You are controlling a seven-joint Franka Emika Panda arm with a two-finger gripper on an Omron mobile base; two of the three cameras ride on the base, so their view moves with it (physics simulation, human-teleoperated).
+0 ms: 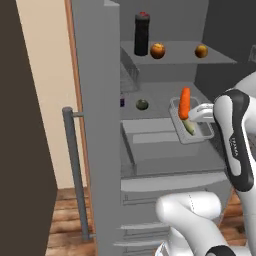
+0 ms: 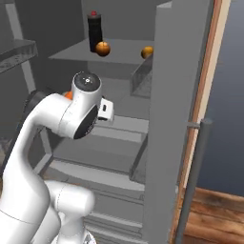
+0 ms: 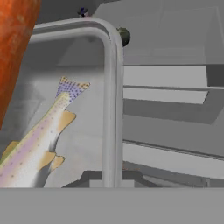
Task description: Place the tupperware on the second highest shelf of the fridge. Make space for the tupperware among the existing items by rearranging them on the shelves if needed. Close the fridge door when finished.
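The hand (image 1: 204,114) is clamped shut on the rim of the tupperware (image 1: 192,125), holding it in the open fridge (image 1: 100,125) at about the level of the second highest shelf (image 1: 160,97), near its right front edge; whether it rests there cannot be told. Its long axis runs front to back, carrot (image 1: 184,102) tilted up. Top-shelf bottle (image 1: 142,34) and green ball (image 1: 142,104) look untouched. Releasing and shutting the fridge door (image 2: 174,119) remain.

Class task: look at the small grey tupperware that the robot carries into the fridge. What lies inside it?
Inside the tupperware an orange carrot stands up over the rim, and a speckled fish lies along the floor. The carrot's lower end and the fish's head are out of sight.
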